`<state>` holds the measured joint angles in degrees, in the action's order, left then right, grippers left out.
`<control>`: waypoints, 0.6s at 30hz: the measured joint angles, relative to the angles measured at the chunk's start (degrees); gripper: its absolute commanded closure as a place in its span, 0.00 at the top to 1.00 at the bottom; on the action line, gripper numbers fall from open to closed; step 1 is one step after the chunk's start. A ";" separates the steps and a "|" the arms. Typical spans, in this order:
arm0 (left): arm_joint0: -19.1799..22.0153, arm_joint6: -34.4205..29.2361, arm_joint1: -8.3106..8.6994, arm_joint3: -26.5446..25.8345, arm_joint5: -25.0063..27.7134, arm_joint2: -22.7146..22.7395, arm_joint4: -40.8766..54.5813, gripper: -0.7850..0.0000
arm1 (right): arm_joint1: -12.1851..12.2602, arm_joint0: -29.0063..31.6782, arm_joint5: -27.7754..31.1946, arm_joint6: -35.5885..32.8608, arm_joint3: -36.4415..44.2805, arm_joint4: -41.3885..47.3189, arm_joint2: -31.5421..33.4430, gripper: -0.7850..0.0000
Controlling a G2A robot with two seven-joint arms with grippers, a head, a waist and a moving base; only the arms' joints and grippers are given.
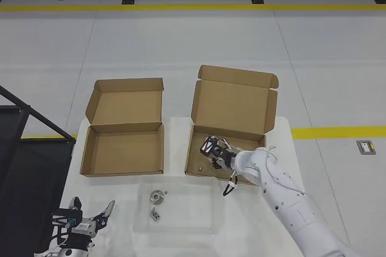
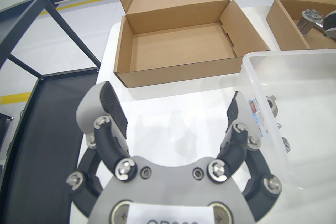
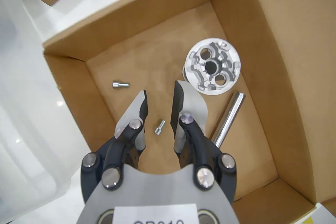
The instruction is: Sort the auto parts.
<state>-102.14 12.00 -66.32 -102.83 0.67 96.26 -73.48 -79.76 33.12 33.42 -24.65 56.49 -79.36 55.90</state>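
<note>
I am hanging over the right box. The clear bin is sitting on the table just in front of both boxes. My left gripper is waiting wide open and empty, right beside the bin's left end. My right gripper is part open above the box, holding nothing. A round wheel part and a shiny rod are lying below it. A metal ring and a small bit are waiting in the bin, near its left end. I am guessing my left arm is nearer to them. A little bolt is lying under my right gripper's gap.
</note>
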 measured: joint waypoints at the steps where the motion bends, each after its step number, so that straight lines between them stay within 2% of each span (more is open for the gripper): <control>1: 0.00 0.00 0.00 0.00 0.00 0.00 0.00 1.00 | 0.66 1.63 0.87 1.45 2.55 -0.75 1.19 0.24; 3: 0.00 0.00 0.00 0.00 0.00 0.00 0.00 1.00 | 2.26 6.06 2.77 4.31 9.23 -2.81 4.23 0.21; 5: 0.00 0.00 0.00 0.00 0.00 0.00 0.00 1.00 | 3.47 10.11 4.69 6.28 15.52 -4.29 6.65 0.22; 7: 0.00 0.00 0.00 0.00 0.00 0.00 0.00 1.00 | 4.71 14.33 9.09 9.91 22.08 -5.06 9.32 0.22; 10: 0.00 0.00 0.00 0.00 0.00 0.00 0.00 1.00 | 6.13 18.29 15.59 15.88 27.66 -6.41 12.60 0.27; 12: 0.00 0.00 0.00 0.00 0.00 0.00 0.00 1.00 | 6.85 19.75 19.24 20.41 29.77 -8.02 13.94 0.47; 13: 0.00 0.00 0.00 0.00 0.00 0.00 0.00 1.00 | 7.13 20.17 20.77 22.18 30.51 -9.11 14.11 0.87; 15: 0.00 0.00 0.00 0.00 0.00 0.00 0.00 1.00 | 7.44 20.53 22.79 24.18 31.22 -11.29 14.14 0.87; 18: 0.00 0.00 0.00 0.00 0.00 0.00 0.00 1.00 | 7.43 20.49 22.52 24.00 31.16 -11.01 14.10 0.87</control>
<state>-102.14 12.00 -66.32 -102.83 0.67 96.26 -73.48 -72.32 53.61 55.95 -0.64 87.65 -90.37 70.00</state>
